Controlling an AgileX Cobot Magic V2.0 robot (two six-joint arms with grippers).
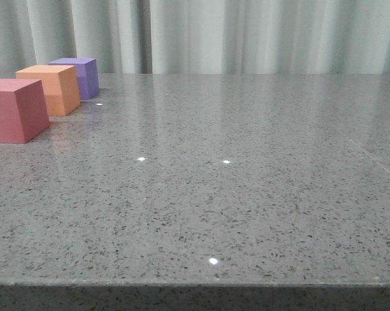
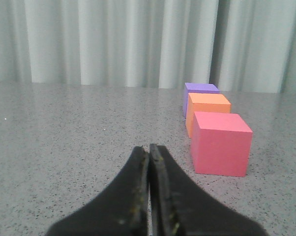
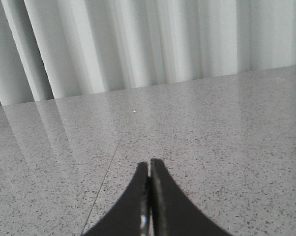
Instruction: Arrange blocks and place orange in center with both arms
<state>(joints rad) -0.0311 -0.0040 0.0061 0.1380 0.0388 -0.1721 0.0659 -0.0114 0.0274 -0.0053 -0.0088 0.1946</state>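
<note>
Currently the orange cube [image 1: 50,87] is sitting between the purple cube [image 1: 78,76] and pinkish-red cube [image 1: 15,109] on the worktop [image 1: 234,194]; left tool [image 2: 149,150] and right tool [image 3: 149,164] are resting closed, gripping nothing.

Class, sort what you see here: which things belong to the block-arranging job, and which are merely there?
Job: orange cube, purple cube, pinkish-red cube, left gripper, right gripper.
Merely there: speckled grey table, pale curtain.
</note>
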